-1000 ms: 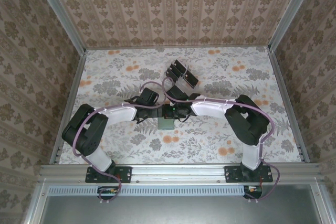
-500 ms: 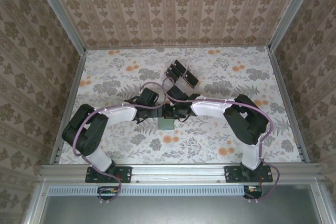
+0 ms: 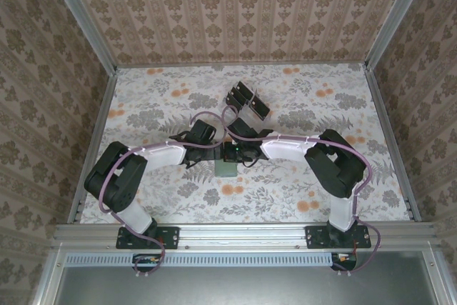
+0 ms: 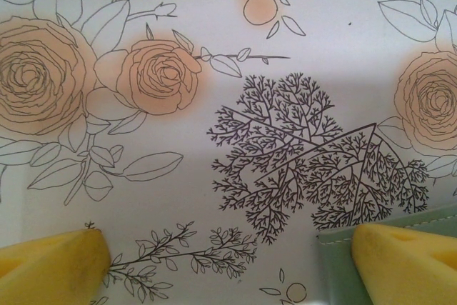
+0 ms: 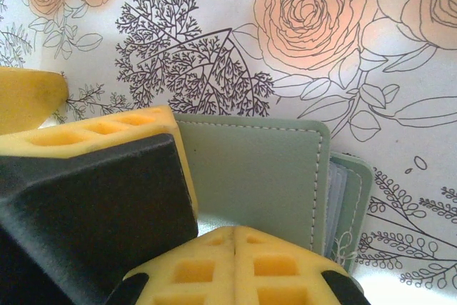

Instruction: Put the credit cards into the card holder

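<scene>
The grey-green card holder (image 3: pixel 228 169) lies flat on the floral table between the two arms. In the right wrist view the card holder (image 5: pixel 257 169) has its stitched cover on top, with inner pockets showing at its right edge. My right gripper (image 5: pixel 235 248) is shut, pads together, at the holder's near edge with nothing visible between them. My left gripper (image 4: pixel 228 269) is open; its right fingertip (image 4: pixel 407 262) rests over a corner of the card holder (image 4: pixel 339 266). Dark credit cards (image 3: pixel 246 101) stand in a clear rack behind the grippers.
The left gripper's yellow and black finger (image 5: pixel 100 148) stands at the holder's left side in the right wrist view. Wallpapered walls (image 3: pixel 235 12) and metal rails (image 3: pixel 93 141) enclose the floral table (image 3: pixel 321 105).
</scene>
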